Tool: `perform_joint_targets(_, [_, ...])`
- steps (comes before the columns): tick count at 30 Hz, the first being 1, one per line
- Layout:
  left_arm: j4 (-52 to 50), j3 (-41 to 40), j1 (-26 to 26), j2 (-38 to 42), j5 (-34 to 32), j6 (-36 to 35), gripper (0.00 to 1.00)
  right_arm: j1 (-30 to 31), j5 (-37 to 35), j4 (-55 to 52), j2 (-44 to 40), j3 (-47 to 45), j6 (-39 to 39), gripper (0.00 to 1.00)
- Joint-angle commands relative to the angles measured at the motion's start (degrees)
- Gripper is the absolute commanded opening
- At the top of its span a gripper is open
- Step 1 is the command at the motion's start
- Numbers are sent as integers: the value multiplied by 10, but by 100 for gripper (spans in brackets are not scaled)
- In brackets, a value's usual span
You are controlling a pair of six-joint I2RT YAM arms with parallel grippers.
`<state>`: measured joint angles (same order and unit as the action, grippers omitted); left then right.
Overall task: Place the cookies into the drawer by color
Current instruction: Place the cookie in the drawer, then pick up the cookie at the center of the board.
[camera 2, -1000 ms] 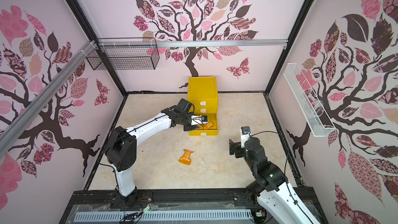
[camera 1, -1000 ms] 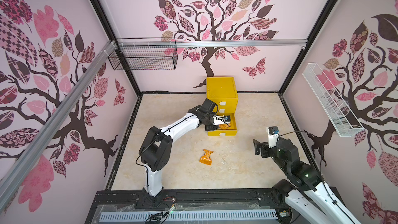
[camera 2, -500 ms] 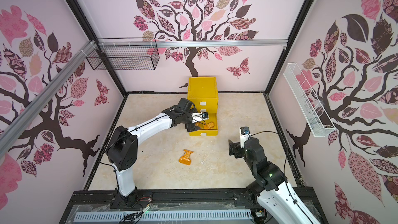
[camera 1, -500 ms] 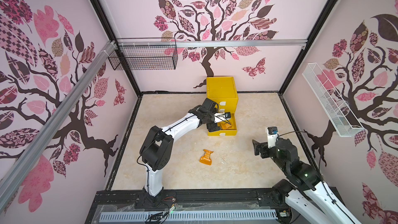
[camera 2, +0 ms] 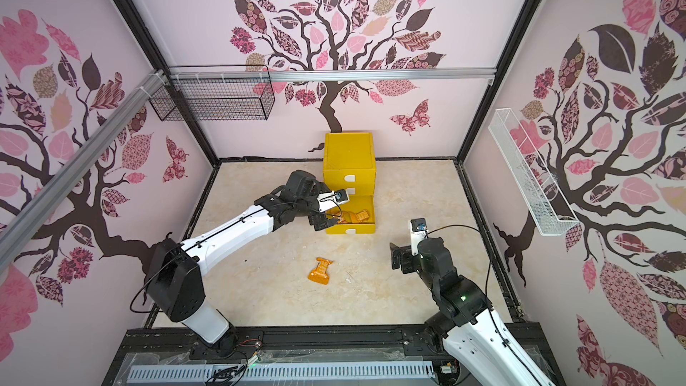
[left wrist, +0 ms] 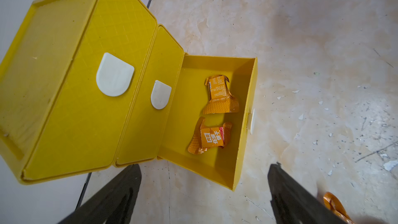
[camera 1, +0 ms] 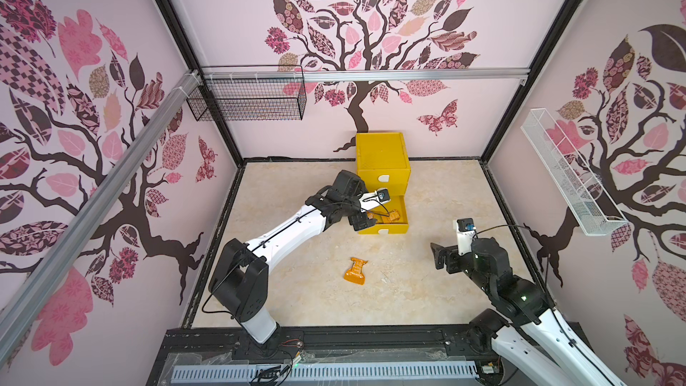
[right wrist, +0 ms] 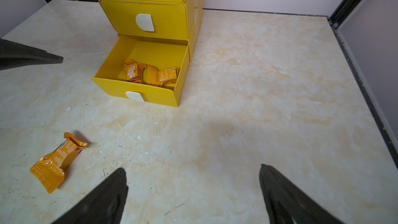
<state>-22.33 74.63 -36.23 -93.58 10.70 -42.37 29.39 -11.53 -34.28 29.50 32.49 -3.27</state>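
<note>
**Scene, left to right.** A black wire basket (camera 1: 247, 100) is hanging at the left end of the back wall. I am holding the left tool (camera 1: 363, 221) at the left edge of the pulled-out bottom drawer (camera 1: 386, 231) of the yellow drawer cabinet (camera 1: 382, 163). In the left wrist view its fingers (left wrist: 120, 188) are standing wide apart with nothing between them. Nearer the front, a loose orange packet (camera 1: 355, 271) is lying flat on the table (camera 1: 282, 180), well apart from the cabinet and from both tools. Inside the bottom drawer, an orange packet with its label up (left wrist: 212, 140) is lying just beside a second orange packet (left wrist: 220, 95). The two upper drawers are sitting shut. I am hovering the right tool (camera 1: 437, 256) above the table to the right of the cabinet. In the right wrist view its fingers (right wrist: 103, 197) are spreading wide and carrying nothing. A white wire basket (camera 1: 568, 176) is hanging on the right wall.
</note>
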Motion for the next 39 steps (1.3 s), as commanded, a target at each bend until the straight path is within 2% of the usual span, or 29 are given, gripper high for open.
perform_joint_targets(1, [4,-13,6,34,-3,26,97,2,41,-12,13,24,-6,99])
perform_joint_targets(6, [-33,-39,27,84,1,47,97,3,60,-34,43,48,-24,99])
perform_joint_targets(11, [-73,-78,55,152,12,74,97,24,74,-57,89,75,-103,99])
perform_joint_targets(18, [-128,-141,86,245,-2,112,97,194,-28,-43,212,116,-163,99])
perform_joint_targets(20, [-126,-167,97,269,-1,127,97,229,-48,-34,264,133,-181,99])
perform_joint_targets(23, [-116,-196,130,292,36,147,97,266,-51,-29,332,162,-210,99])
perform_joint_targets(25, [-91,-222,142,308,29,148,97,291,-58,-23,376,181,-227,99])
perform_joint_targets(32, [-52,-259,201,325,82,185,97,330,-43,-13,494,242,-274,99])
perform_joint_targets(39, [-46,-268,244,336,117,205,97,338,-25,22,563,272,-289,91])
